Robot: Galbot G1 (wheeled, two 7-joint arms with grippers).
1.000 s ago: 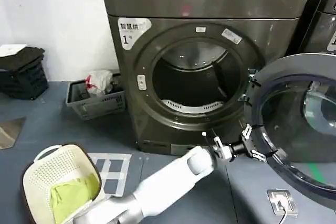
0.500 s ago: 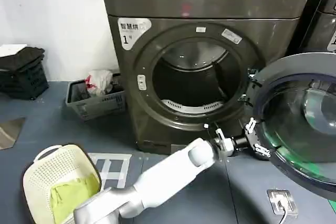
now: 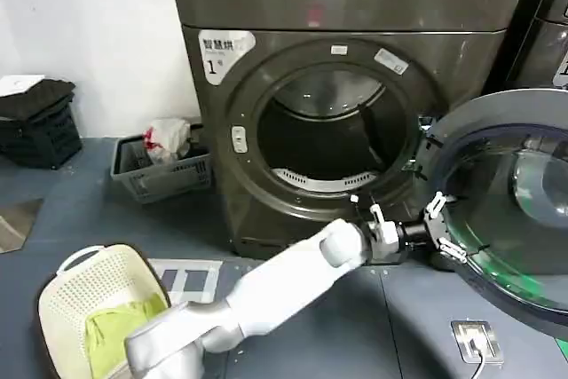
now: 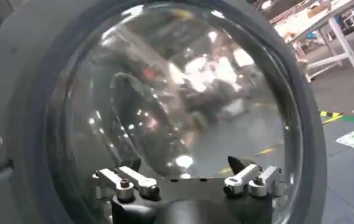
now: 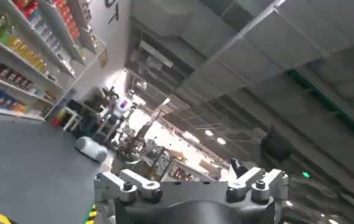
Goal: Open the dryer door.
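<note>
Big grey dryer (image 3: 355,86) at the back, round mouth wide open, drum (image 3: 328,139) dark inside. White sticker (image 3: 222,49) up near its top corner.

Door (image 3: 506,201) swung out to the right side of the dryer, hanging there with its dark grey inner face and domed glass toward the head camera. Same door (image 4: 30,103) up close at the left wrist, clear glass bulge shiny with lights.

Long white left arm (image 3: 284,286) stretched across the floor from low left up to the door. Left gripper (image 3: 439,228) right at the door's inner rim, low on the side nearest the dryer. Jaws spread apart, nothing pinched between them; fingertips (image 4: 240,176) close against the glass, can't tell if touching.

Right gripper (image 5: 189,182) pointed up at a ceiling and far shelves, jaws spread too, holding nothing.

White basket (image 3: 98,308) on the floor at low left, green cloth (image 3: 124,326) inside. Grey crate (image 3: 164,170) beside the dryer, with a white and red bag (image 3: 169,138) in it. Black crates (image 3: 40,122) by the wall at far left. Small metal plate (image 3: 477,342) on the floor under the door.
</note>
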